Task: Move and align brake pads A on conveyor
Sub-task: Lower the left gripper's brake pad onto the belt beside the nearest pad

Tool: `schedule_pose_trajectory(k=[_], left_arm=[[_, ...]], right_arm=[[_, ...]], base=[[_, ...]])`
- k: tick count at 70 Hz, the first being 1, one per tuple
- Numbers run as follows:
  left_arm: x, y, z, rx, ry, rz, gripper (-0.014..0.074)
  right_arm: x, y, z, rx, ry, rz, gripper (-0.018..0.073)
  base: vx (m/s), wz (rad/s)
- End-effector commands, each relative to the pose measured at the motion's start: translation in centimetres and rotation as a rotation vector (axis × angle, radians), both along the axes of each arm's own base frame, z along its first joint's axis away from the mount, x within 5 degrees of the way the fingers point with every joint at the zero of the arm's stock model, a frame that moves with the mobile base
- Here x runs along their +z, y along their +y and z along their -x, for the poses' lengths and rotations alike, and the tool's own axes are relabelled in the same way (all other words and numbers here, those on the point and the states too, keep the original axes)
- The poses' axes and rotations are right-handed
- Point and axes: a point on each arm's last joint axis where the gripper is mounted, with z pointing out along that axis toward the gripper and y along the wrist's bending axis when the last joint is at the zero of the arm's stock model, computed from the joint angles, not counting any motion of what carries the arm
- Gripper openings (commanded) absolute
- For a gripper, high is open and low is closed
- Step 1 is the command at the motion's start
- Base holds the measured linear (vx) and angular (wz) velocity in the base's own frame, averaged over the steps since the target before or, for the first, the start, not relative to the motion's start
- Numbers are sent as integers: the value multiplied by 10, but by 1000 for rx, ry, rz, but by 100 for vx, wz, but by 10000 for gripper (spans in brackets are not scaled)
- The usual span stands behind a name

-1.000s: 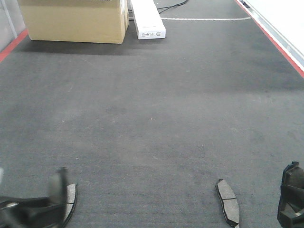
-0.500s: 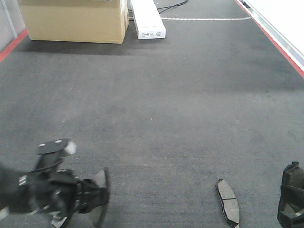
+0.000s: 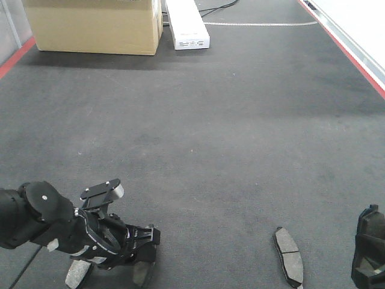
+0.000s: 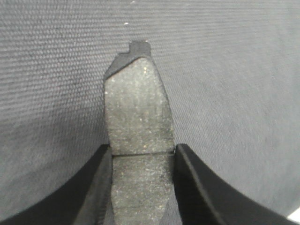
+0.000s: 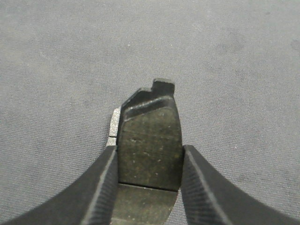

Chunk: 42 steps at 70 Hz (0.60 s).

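Because the left gripper has its fingers closed against the sides of a brake pad low in the lower left of the front view, the likeliest fault, I judge, is the pad twisting in that narrow side grip and landing askew on the conveyor.

The right gripper likewise clamps a second pad at the lower right edge (a pale corner of another pad peeks from behind it), so a release there could drop one onto the other.

Counted in the front view: one loose pad at lower right, another beside the left arm, plus the two held, making four. Upper left stand one cardboard box and one white carton.
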Motion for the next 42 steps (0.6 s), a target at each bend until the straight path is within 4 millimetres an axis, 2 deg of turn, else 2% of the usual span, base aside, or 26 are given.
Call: schedule_pose_trajectory(k=[1,23,42], left_arm=[[15,-5,-6,38,-43,51,242],[8,-5,-8,43,-33,34,293],[8,-5,-9,47,-37,33,422]], right_arm=[[16,1,-5,13,-109,-11,125],[16,1,-5,13,-109,-11,125],[16,1,-5,13,-110,-11,125]], base=[[0,0],[0,0],[0,0]])
